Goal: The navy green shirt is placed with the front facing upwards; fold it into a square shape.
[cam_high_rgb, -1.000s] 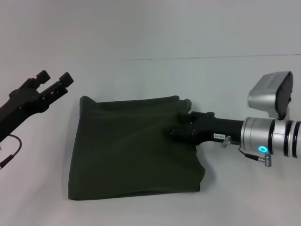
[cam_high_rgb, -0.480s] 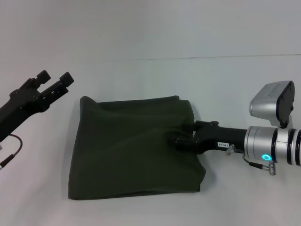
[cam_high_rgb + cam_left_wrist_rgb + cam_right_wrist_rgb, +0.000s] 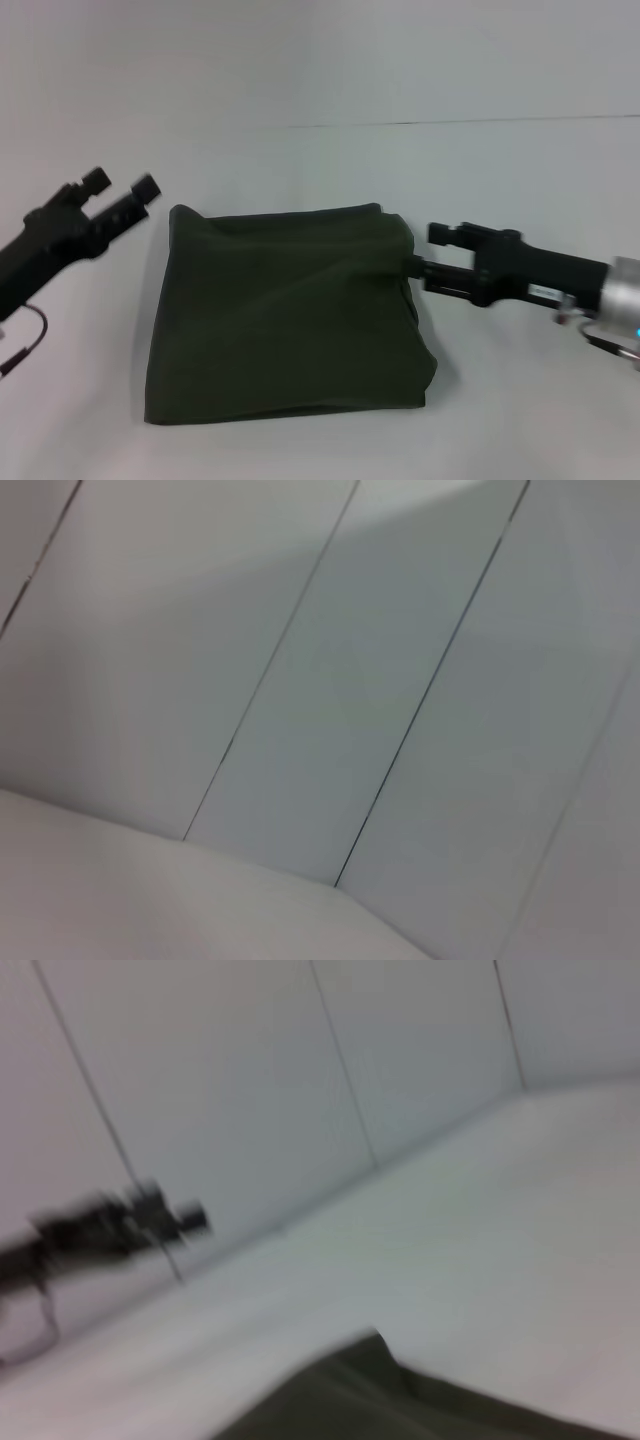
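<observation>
folded shirt on table, left end effector left, right end effector right

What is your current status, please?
Left gripper open, raised beside the shirt. Right gripper open at dark olive-green cotton shirt, folded square. Nothing obstructing.

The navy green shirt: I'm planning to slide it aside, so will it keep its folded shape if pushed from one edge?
Probably not. The navy green shirt looks like soft, floppy cloth: its right edge sags unevenly near the right end effector, so a push would likely bunch it. It lies flat in layers on the table, which could shift apart.
</observation>
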{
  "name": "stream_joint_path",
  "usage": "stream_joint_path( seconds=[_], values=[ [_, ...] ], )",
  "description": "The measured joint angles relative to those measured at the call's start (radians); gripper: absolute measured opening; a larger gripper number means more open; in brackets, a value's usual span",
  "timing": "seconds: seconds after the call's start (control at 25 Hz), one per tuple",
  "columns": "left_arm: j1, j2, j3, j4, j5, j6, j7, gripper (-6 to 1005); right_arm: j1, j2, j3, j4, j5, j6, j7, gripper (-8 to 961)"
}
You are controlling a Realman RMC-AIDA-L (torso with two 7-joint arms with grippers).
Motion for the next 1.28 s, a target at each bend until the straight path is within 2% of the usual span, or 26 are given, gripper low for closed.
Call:
stream_joint_path(
  seconds=[0.16,0.32,0.56,0.88,1.28],
  values=[
    [0.033,0.002,0.017,0.027,0.084,0.064,0.096,941,-0.092,-0.004,-0.001,-0.1,0.014,-0.166,-0.017,778],
    [0.069,0.003,0.017,0.06,0.205,0.143,0.187,940,-0.175,-0.004,0.0,-0.139,0.015,-0.273,-0.094,778],
    [0.101,-0.001,0.014,0.092,0.372,0.194,0.239,934,-0.257,0.0,-0.014,-0.111,-0.005,-0.307,-0.258,780],
    [0.151,-0.007,-0.043,0.082,0.402,0.21,0.373,934,-0.283,0.001,-0.009,-0.056,-0.068,-0.248,-0.31,779],
    [0.167,-0.007,-0.047,0.086,0.414,0.241,0.38,934,-0.277,0.001,-0.004,-0.051,-0.064,-0.222,-0.323,779]
  ],
)
